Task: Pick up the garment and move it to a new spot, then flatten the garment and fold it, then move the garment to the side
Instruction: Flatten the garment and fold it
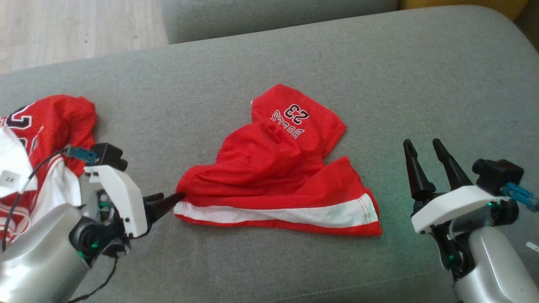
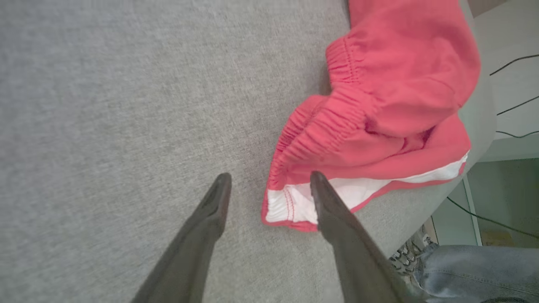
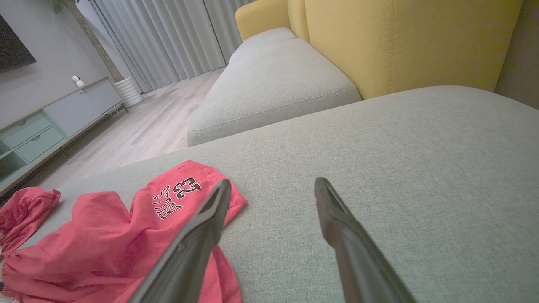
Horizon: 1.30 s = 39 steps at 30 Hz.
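The garment is a pair of red shorts [image 1: 273, 168] with a white hem band and "23" printed on one leg. It lies crumpled in the middle of the grey cushion [image 1: 379, 84]. My left gripper [image 1: 172, 197] points right at the shorts' near-left corner, jaws open. In the left wrist view the left gripper [image 2: 269, 179] has the white hem corner of the shorts [image 2: 400, 84] lying partly between its fingers, not clamped. My right gripper [image 1: 422, 143] stands open to the right of the shorts, apart from them. The right wrist view has the right gripper [image 3: 271, 185] over bare cushion, the shorts [image 3: 97, 235] to its left.
A second red and white jersey [image 1: 50, 122] is bunched at the cushion's left edge, behind my left arm. Another grey cushion [image 3: 273, 84] and a yellow backrest [image 3: 400, 38] lie beyond. A person's leg in jeans [image 2: 476, 269] stands beside the cushion's edge.
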{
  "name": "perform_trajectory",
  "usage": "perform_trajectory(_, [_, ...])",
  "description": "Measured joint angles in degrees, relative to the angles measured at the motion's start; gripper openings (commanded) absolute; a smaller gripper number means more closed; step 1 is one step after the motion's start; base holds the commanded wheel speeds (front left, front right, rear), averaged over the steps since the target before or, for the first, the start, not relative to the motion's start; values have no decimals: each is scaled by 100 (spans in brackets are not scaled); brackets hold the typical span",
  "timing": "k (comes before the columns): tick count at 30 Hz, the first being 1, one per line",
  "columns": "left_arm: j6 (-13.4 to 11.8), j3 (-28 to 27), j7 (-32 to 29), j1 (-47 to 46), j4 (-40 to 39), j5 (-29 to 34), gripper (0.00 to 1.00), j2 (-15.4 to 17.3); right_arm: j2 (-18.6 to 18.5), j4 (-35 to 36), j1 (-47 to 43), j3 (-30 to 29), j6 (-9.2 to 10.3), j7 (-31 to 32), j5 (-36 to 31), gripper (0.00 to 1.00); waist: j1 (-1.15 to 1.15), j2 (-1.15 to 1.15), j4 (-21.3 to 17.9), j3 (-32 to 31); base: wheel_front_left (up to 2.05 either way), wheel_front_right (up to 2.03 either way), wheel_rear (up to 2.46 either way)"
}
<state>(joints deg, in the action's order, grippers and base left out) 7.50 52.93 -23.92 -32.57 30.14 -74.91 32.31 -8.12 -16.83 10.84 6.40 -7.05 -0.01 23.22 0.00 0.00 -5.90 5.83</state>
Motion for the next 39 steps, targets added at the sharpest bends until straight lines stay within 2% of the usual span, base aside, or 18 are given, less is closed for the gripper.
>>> perform_trajectory(4, [0, 22, 391, 34, -210, 248, 100, 119, 4, 76, -91, -14, 0, -32, -1, 100, 0, 0, 106, -106, 0, 0, 0])
perform_trajectory(6, [-38, -32, 872, 34, -267, 488, 100, 190, 5, 92, -172, -86, 0, -113, -5, 100, 0, 0, 163, -166, 0, 0, 0])
perform_trajectory(7, [-141, -114, 1203, 37, -298, 591, 100, 200, 5, 119, -215, -113, 0, -158, -14, 100, 0, 0, 193, -198, 0, 0, 0])
perform_trajectory(12, [-923, -405, 2767, 140, -817, 1294, 100, 197, 41, 343, -348, -89, 0, -509, -12, 100, 0, 0, 306, -354, 0, 0, 0])
perform_trajectory(15, [-1608, -655, 3609, 445, -1121, 1661, 100, 199, 42, 422, -488, 5, 0, -684, -11, 100, 0, 0, 361, -412, 0, 0, 0])
perform_trajectory(17, [-2013, -833, 3779, 721, -1343, 1905, 100, 193, 41, 433, -580, 71, 0, -761, -33, 100, 0, 0, 388, -441, 0, 0, 0])
perform_trajectory(20, [-2488, -1314, 3820, 1228, -1838, 2421, 100, 103, 42, 454, -614, 87, 0, -867, -70, 100, 0, 0, 409, -464, 0, 0, 0])
perform_trajectory(23, [-2781, -2036, 3822, 1767, -2466, 3140, 100, -152, 46, 501, -615, 87, 0, -965, -74, 100, 0, 0, 414, -499, 0, 0, 0])
perform_trajectory(28, [-2885, -2695, 3822, 2955, -3071, 4159, 100, -606, 185, 556, -837, -22, 0, -1157, -114, 100, 0, 0, 391, -572, 0, 0, 0])
perform_trajectory(29, [-2885, -2695, 3822, 2955, -3071, 4159, 100, -606, 185, 556, -837, -22, 0, -1157, -114, 100, 0, 0, 391, -572, 0, 0, 0])
perform_trajectory(30, [-2866, -2844, 3822, 3188, -3098, 4240, 100, -744, 207, 550, -898, -10, 0, -1163, -140, 100, 0, 0, 384, -579, 0, 0, 0])
perform_trajectory(35, [-2626, -3417, 3822, 3826, -3155, 4584, 100, -1321, 234, 452, -1020, 96, 0, -1185, -215, 100, 0, 0, 392, -606, 0, 0, 0])
perform_trajectory(39, [-2281, -3627, 3822, 3916, -3116, 4974, 100, -1619, 240, 332, -1021, 101, 0, -1098, -269, 100, 0, 0, 415, -624, 0, 0, 0])
